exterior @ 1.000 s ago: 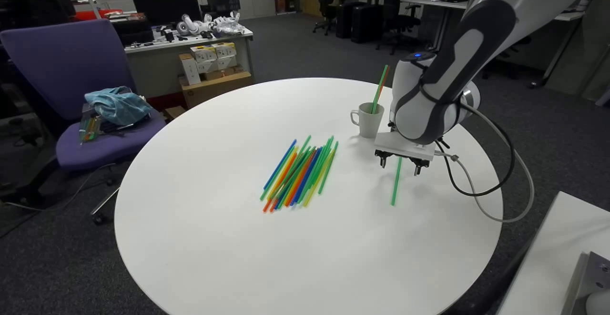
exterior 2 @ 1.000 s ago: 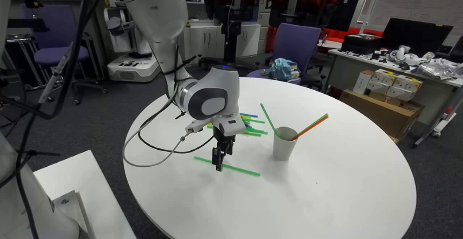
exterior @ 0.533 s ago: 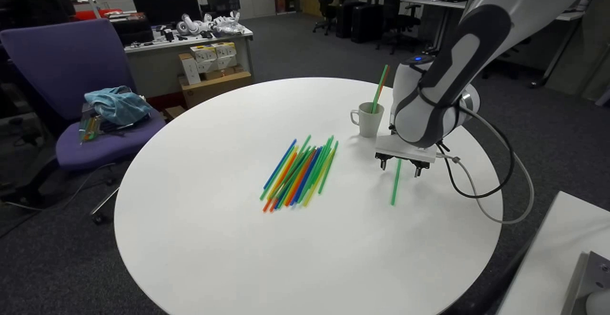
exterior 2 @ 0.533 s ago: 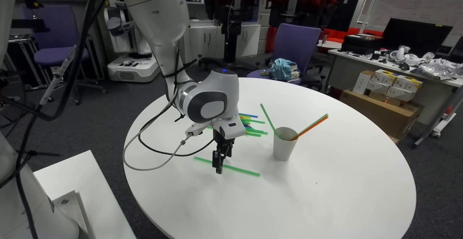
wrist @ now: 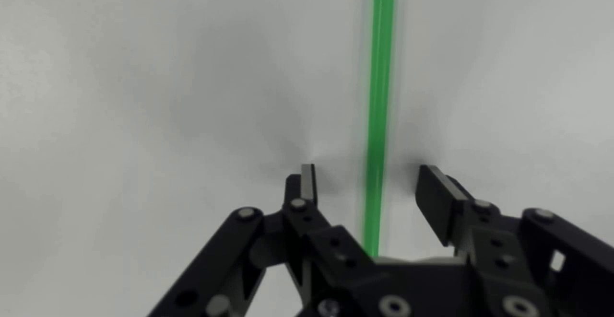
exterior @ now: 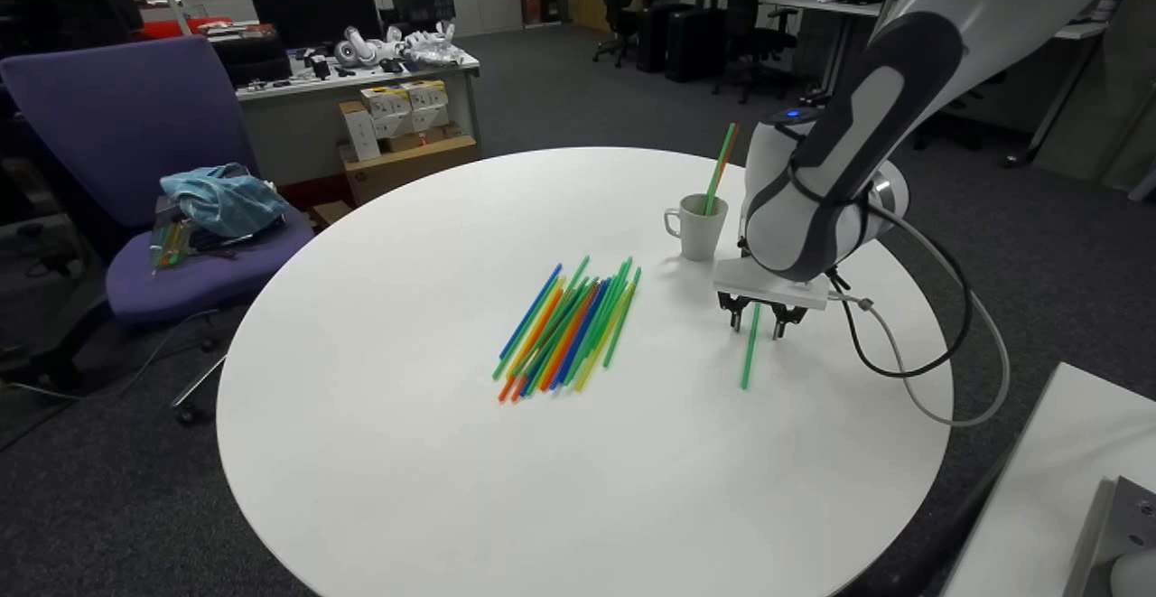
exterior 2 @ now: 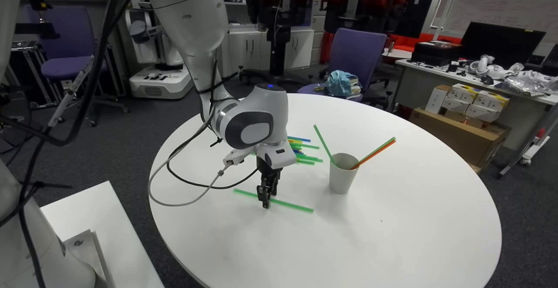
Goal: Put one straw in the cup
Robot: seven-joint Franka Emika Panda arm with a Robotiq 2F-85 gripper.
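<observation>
A single green straw lies flat on the white table; it also shows in an exterior view and in the wrist view. My gripper is low over the straw, pointing down. In the wrist view my gripper is partly open, one finger on each side of the straw, with gaps on both sides. The white cup stands upright beyond the gripper; it also shows in an exterior view. It holds green straws and an orange straw. Its handle shows in one exterior view only.
A loose pile of mixed green, blue, orange and yellow straws lies near the middle of the round white table. Cables hang from the arm past the table edge. A purple chair stands beside the table.
The gripper has come down slightly toward the table. Its fingers have moved closer together around the lone green straw. The straw, cup and pile have not moved.
</observation>
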